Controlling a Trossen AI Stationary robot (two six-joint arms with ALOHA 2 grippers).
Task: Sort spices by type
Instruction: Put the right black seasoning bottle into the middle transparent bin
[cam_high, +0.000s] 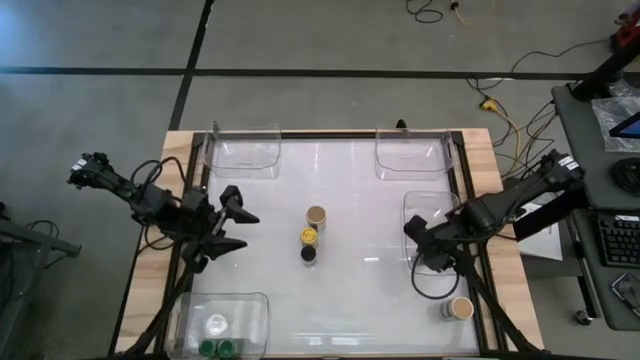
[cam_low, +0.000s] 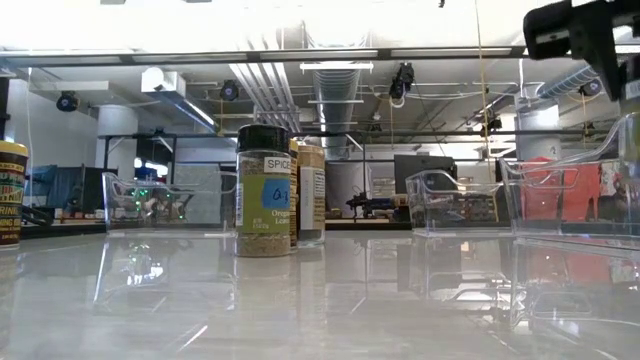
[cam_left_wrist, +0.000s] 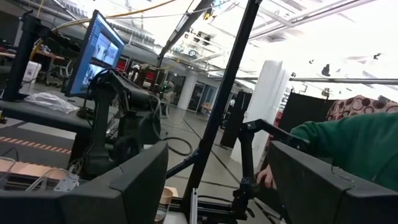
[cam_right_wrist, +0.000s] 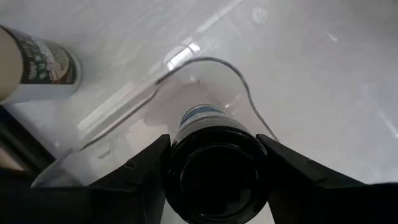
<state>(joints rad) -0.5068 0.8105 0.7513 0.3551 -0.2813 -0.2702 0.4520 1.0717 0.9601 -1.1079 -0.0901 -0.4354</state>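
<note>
Three spice jars stand in a row mid-table: tan lid (cam_high: 316, 215), yellow lid (cam_high: 309, 236), black lid (cam_high: 308, 255). Another tan-lidded jar (cam_high: 461, 308) stands upright near the right front corner. My right gripper (cam_high: 432, 250) (cam_right_wrist: 213, 142) hovers over the clear tray (cam_high: 430, 205) at the right edge, shut on a black-lidded jar (cam_right_wrist: 214, 168). My left gripper (cam_high: 235, 215) (cam_left_wrist: 217, 186) waits open at the table's left, raised and holding nothing. My right gripper pinches the jar by its black lid (cam_right_wrist: 186, 180), one finger (cam_right_wrist: 140, 174) on each side. The fingers come from above, pointing steeply down. The jar hangs upright below them over the tray's curved rim (cam_right_wrist: 211, 60). Whether its bottom touches the tray I cannot tell.
Clear trays stand at the far left (cam_high: 245, 150) and far right (cam_high: 410, 150). A near-left tray (cam_high: 225, 320) holds green-lidded jars. A person's green sleeve (cam_left_wrist: 354, 143) shows beyond the table. Open table surface lies between the jar row and the right tray.
</note>
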